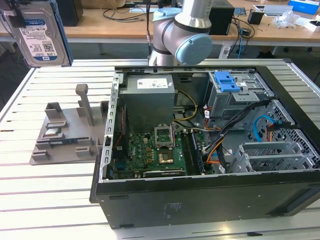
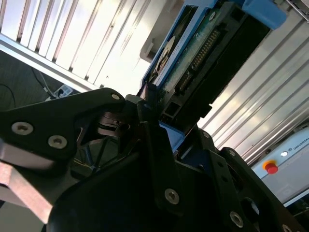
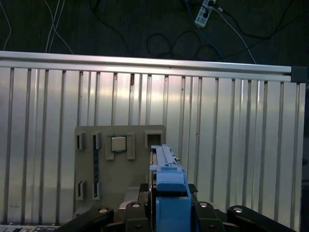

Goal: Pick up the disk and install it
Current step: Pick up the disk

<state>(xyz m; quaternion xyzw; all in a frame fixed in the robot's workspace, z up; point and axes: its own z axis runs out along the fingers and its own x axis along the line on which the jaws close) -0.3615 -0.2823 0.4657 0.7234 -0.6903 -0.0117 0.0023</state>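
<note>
Clamping the disk (image 1: 42, 32) edge-on, the gripper (image 3: 169, 190) has its black fingers (image 3: 145, 189) pressed against either side of the blue bracket (image 3: 171, 208) that rims the drive. The tool is closed around it, and the disk juts out past the fingertips. In the second wrist view the drive's green circuit board (image 2: 193, 60) shows beside the blue edging.

In the exterior view the disk hangs in the air with its white-and-blue label towards the camera. It is well apart from the open computer case (image 1: 200, 200), off to the exterior view's left of it and higher than its rim.

The case lies on its side, open face up, on a slatted aluminium table (image 1: 50, 200). Inside the case sit a grey power-supply box (image 1: 150, 100), a green motherboard (image 1: 150, 150), and a metal cage (image 1: 235, 100) topped by a blue latch (image 1: 227, 80), with cable bundles running between them.

Just beside the case, on the exterior view's left, a grey holder (image 1: 65, 132) with slots and an upright post rests on the slats. In the first wrist view this holder lies beyond the held disk.

Behind the case rises the arm (image 1: 185, 30), and further back stands a wooden desk (image 1: 125, 22) strewn with cables. Past the table's edge, the first wrist view shows dark floor with a power strip (image 3: 205, 14) and loose leads.
</note>
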